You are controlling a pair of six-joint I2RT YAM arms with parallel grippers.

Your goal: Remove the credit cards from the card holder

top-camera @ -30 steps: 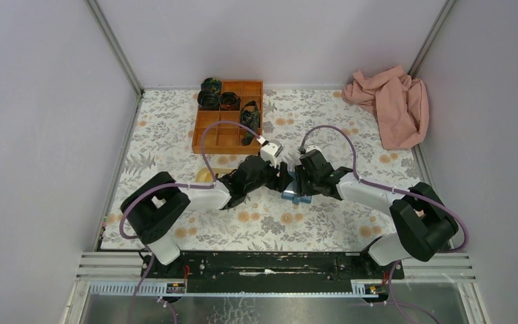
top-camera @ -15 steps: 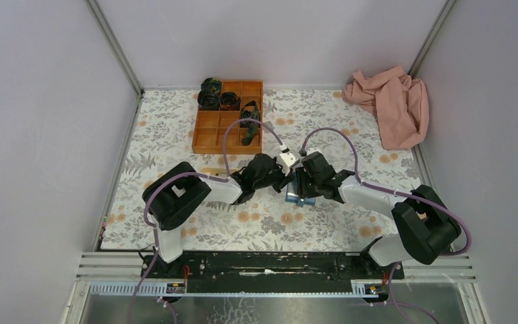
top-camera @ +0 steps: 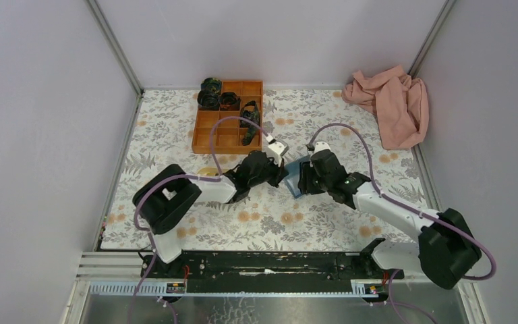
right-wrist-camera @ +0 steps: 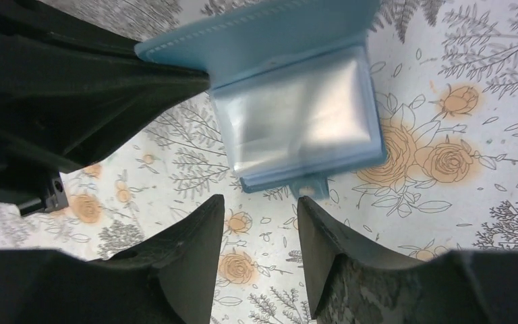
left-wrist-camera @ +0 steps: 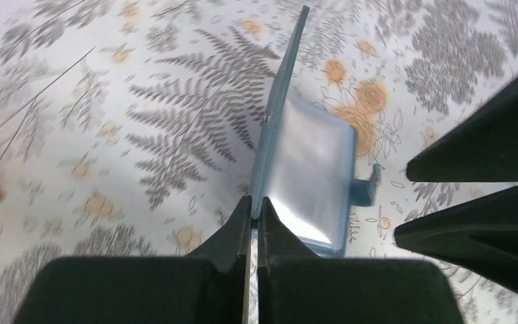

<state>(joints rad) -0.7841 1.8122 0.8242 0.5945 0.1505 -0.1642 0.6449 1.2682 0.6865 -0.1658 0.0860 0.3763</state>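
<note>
The light-blue card holder [top-camera: 295, 177] lies open on the floral cloth between my two grippers. Its cover flap [left-wrist-camera: 280, 101] stands upright, and my left gripper [left-wrist-camera: 255, 202] is shut on the flap's near edge. The other half [right-wrist-camera: 297, 115] lies flat, showing a shiny clear sleeve and a small blue tab [right-wrist-camera: 313, 185]. My right gripper [right-wrist-camera: 260, 202] is open just short of that tab, touching nothing. Glare on the sleeve hides any credit cards. From above, the left gripper [top-camera: 282, 174] and right gripper [top-camera: 305, 179] meet at the holder.
An orange compartment tray [top-camera: 228, 125] with dark rolled items stands behind the left arm. A pink cloth [top-camera: 390, 104] is bunched at the back right corner. A yellow tray edge [top-camera: 206, 174] peeks out beside the left arm.
My left gripper has shut on the card holder's cover flap, which now stands raised. The holder has shifted slightly toward the back. The right arm has lifted a little.
</note>
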